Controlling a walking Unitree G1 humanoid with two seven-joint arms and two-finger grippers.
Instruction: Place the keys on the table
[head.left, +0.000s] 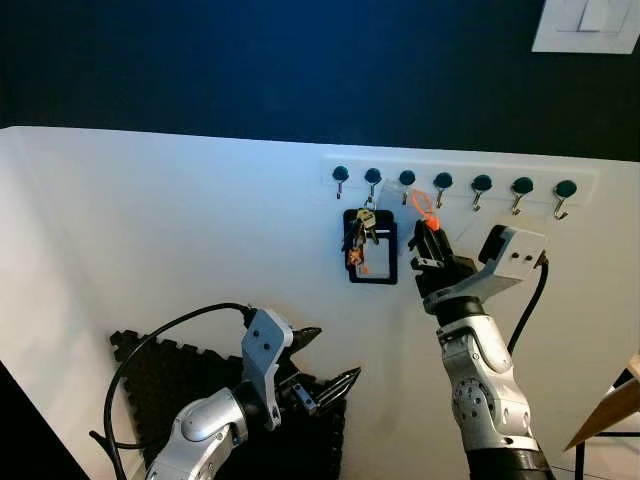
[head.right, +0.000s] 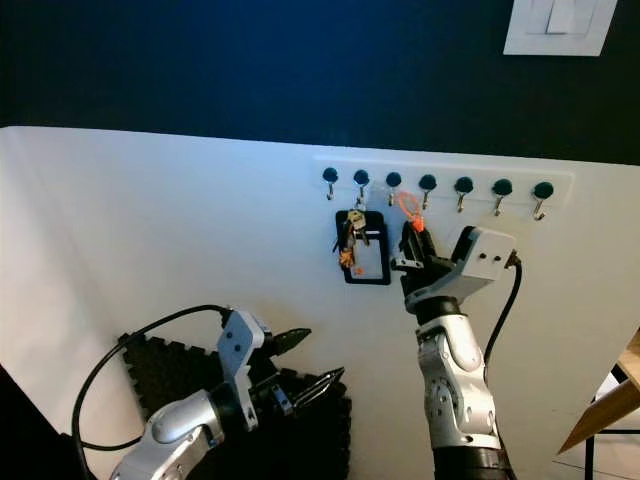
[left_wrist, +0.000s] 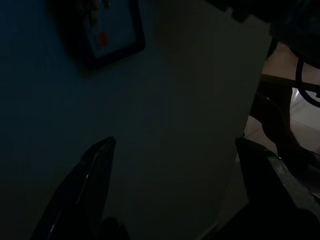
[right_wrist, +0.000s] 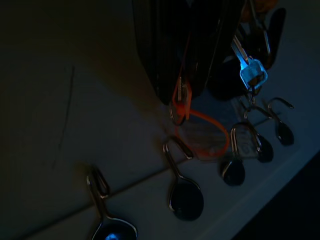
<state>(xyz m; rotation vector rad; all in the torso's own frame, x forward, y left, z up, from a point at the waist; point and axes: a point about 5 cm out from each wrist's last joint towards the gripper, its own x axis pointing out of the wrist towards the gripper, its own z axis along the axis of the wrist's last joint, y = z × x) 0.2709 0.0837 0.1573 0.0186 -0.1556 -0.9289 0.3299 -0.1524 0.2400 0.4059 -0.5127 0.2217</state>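
A white hook rail (head.left: 460, 186) with dark-knobbed hooks runs along the white wall, and everything hangs off it. The keys (head.left: 360, 235) dangle from the second hook from its left end, bunched against a black-framed tag (head.left: 372, 262) just below the rail. One hook along, an orange loop (head.left: 423, 204) hangs from the rail, and the right gripper (head.left: 432, 232) is raised right under it, fingers drawn together on the loop's orange tab.

The right wrist camera, though dim, shows what the head views can't: the orange tab (right_wrist: 181, 96) pinched between the dark fingers (right_wrist: 155, 55), the loop (right_wrist: 202, 134) ringed beside a metal hook (right_wrist: 176, 150), and a silver key (right_wrist: 250, 67) just past the fingers.

Well below the rail, the left gripper (head.left: 328, 372) hangs over a black foam mat (head.left: 160, 380), fingers spread wide and holding nothing. Its wrist view is nearly black; the framed tag (left_wrist: 107, 35) can be made out on the wall.
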